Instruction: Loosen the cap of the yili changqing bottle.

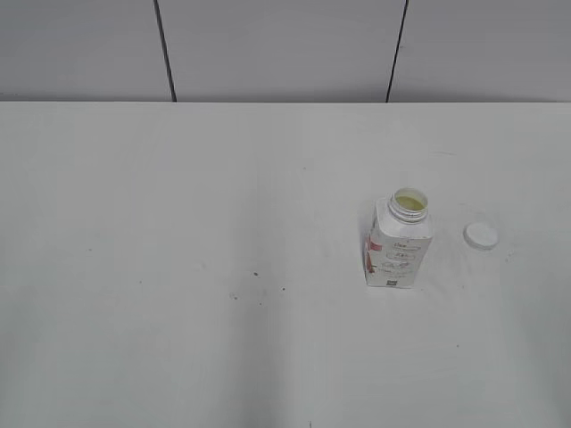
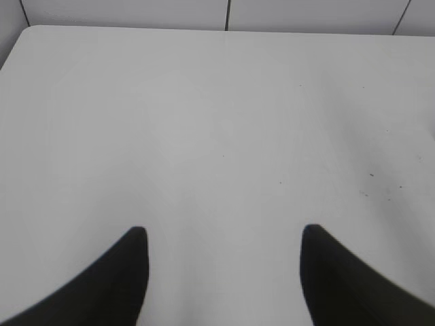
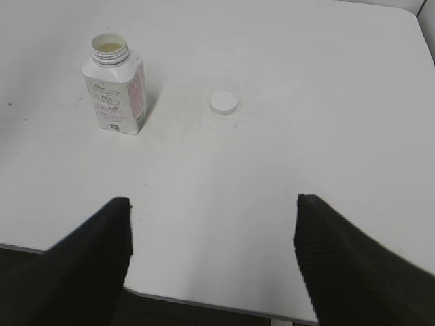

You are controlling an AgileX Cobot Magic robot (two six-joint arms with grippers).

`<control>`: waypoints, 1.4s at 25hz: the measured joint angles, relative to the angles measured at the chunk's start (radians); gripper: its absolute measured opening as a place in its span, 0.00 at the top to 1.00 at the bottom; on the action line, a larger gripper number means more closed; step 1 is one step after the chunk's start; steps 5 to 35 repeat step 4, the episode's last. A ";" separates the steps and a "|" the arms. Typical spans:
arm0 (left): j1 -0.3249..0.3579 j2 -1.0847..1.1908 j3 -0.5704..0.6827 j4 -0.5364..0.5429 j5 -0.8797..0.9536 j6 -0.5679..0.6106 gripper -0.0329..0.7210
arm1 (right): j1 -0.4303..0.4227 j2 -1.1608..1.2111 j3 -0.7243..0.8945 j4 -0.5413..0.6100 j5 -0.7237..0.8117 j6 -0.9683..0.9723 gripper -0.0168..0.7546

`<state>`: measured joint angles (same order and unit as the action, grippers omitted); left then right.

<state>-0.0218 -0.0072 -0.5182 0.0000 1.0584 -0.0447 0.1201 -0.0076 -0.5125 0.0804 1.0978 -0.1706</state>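
Note:
The yili changqing bottle (image 1: 399, 242) stands upright on the white table, right of centre, its threaded neck open and pale liquid visible inside. It also shows in the right wrist view (image 3: 115, 85). The white cap (image 1: 480, 235) lies flat on the table to the bottle's right, apart from it, and shows in the right wrist view (image 3: 223, 103) too. My right gripper (image 3: 212, 204) is open and empty, above the table's near edge, well back from the bottle. My left gripper (image 2: 224, 234) is open and empty over bare table. Neither gripper shows in the exterior view.
The white table (image 1: 178, 267) has a few small dark specks (image 1: 255, 274) near its middle. A grey panelled wall (image 1: 285, 45) stands behind it. The table's near edge (image 3: 204, 299) shows in the right wrist view.

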 joint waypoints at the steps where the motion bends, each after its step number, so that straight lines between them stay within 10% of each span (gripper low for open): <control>1: 0.000 0.000 0.000 0.000 0.000 0.000 0.37 | 0.000 0.000 0.000 0.001 0.000 0.000 0.22; 35: 0.000 0.000 0.000 0.000 0.000 0.000 0.37 | 0.000 0.000 0.000 0.001 0.000 0.001 0.22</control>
